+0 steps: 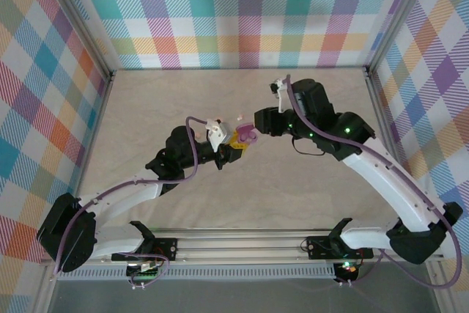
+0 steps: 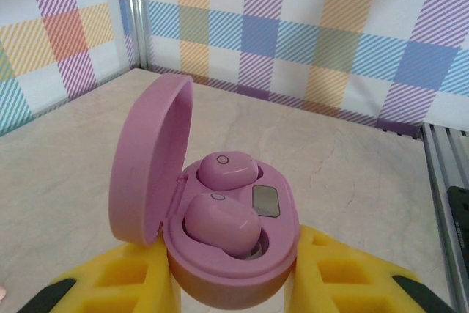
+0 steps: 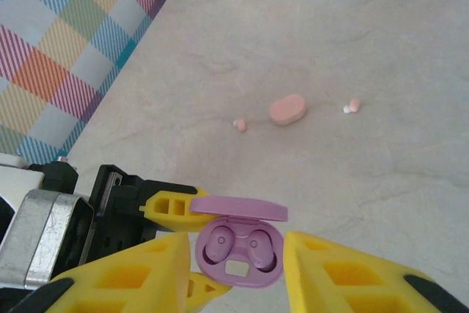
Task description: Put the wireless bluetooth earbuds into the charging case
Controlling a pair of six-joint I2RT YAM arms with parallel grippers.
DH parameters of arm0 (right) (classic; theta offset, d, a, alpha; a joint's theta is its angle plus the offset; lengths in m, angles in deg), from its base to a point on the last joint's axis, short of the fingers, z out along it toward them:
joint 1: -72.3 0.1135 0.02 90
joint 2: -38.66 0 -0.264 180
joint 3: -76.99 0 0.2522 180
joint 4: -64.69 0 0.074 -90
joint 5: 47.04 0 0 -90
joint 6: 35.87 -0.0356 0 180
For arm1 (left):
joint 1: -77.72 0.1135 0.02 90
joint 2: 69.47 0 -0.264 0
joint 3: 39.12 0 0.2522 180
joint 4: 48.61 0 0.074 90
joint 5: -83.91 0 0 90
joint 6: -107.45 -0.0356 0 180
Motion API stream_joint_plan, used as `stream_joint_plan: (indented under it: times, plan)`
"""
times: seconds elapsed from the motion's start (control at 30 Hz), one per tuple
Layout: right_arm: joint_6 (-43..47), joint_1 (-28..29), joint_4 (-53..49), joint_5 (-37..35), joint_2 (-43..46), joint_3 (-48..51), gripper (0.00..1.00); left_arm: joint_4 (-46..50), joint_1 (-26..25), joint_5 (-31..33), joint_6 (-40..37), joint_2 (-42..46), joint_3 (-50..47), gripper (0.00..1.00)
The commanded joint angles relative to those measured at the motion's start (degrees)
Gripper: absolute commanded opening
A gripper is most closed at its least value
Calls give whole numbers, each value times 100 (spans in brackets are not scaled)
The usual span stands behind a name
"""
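Your left gripper (image 2: 234,287) is clamped on the open purple oval plastic case (image 2: 150,159), both small purple plastic earbuds (image 2: 220,221) seated inside. Your right gripper (image 3: 236,240) is clear of it, jaws apart. Beyond, two tiny pale pink earbuds (image 3: 239,125) lie loose on the beige table (image 3: 293,34), flanking a closed salmon-pink oval case (image 3: 288,109).

No word, brand or number can be read anywhere; a small pale ring marks each of the two purple plastic earbuds (image 2: 223,170) seated in the open purple oval plastic case (image 2: 146,159).
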Motion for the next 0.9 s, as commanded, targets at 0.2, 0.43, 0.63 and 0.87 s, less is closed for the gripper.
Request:
stream_joint_plan:
  times: [0.2, 0.43, 0.63, 0.87]
  plan:
    - [354, -198, 63, 70, -133, 124, 38, -146, -20, -318, -208, 50, 95, 7]
    - [510, -391, 62, 368, -463, 97, 39, -165, -15, -482, -294, -3, 105, 7]
    - [443, -742, -40, 1010, -627, 25, 40, -367, -20, -645, -386, -92, 98, 6]
    - [227, -1173, 56, 1823, -766, 230, 40, -184, -20, -775, -531, -274, 340, 6]
